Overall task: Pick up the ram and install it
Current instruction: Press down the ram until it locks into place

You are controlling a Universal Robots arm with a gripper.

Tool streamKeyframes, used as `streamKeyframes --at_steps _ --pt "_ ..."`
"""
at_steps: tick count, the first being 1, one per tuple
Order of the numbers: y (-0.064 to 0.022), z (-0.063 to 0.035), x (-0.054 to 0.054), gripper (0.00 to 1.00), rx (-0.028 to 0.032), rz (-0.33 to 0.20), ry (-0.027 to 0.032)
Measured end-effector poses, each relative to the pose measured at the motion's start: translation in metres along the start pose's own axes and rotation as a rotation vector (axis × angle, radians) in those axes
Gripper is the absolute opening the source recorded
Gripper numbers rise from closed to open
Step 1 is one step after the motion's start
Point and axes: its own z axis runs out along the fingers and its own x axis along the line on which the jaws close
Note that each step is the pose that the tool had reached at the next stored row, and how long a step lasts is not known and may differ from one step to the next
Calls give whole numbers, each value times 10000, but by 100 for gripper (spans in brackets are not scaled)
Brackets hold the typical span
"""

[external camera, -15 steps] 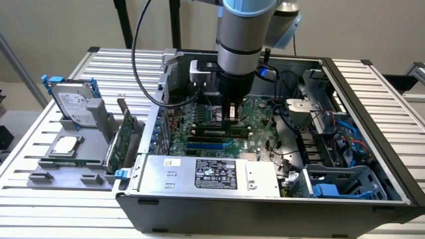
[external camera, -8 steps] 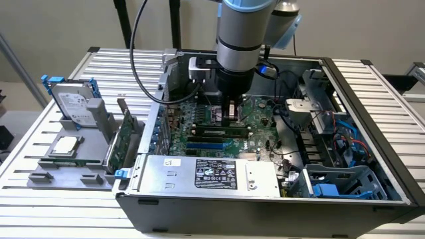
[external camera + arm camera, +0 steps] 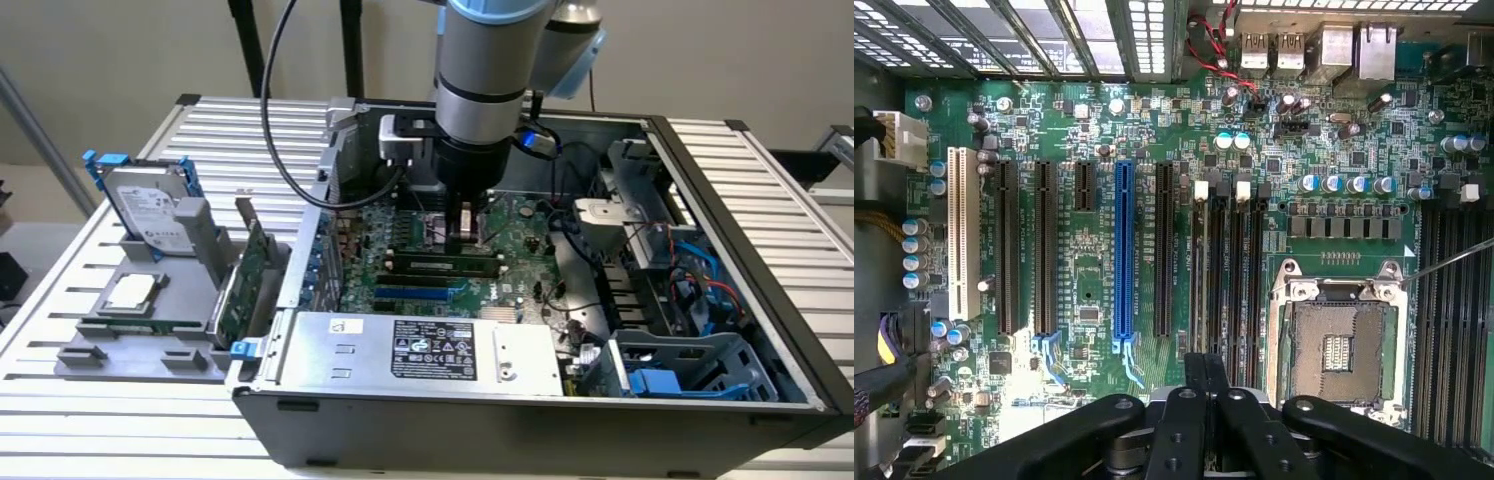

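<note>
The arm reaches down into the open computer case (image 3: 747, 250), and its gripper (image 3: 463, 228) hangs low over the motherboard (image 3: 400, 250), near the middle of the board. In the wrist view the gripper (image 3: 1204, 375) has its two fingers (image 3: 1195, 368) pressed together with almost no gap, and nothing can be seen held between them; whether a thin edge is caught there cannot be told. The fingertips sit just over the group of black memory slots (image 3: 1226, 270) with white end clips, beside the empty processor socket (image 3: 1341, 345). In the exterior view a ram (image 3: 434, 266) lies seated flat along a slot on the motherboard, just in front of the gripper and close below it; whether the fingertips touch it cannot be told. A blue slot (image 3: 1123, 250) and several long black slots stand to the socket's left in the wrist view. Outside the case, on the exterior view's left, a grey holder (image 3: 147, 330) carries a hard drive (image 3: 144, 215), a silver processor (image 3: 131, 292) and an upright green expansion card (image 3: 240, 285) with a blue tab. The power supply (image 3: 420, 350) fills the case's near edge.
</note>
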Motion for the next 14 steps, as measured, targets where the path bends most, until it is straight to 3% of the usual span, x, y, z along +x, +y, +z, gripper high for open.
streamKeyframes --at_steps 14 --pt "1 31 -18 0 0 0 1"
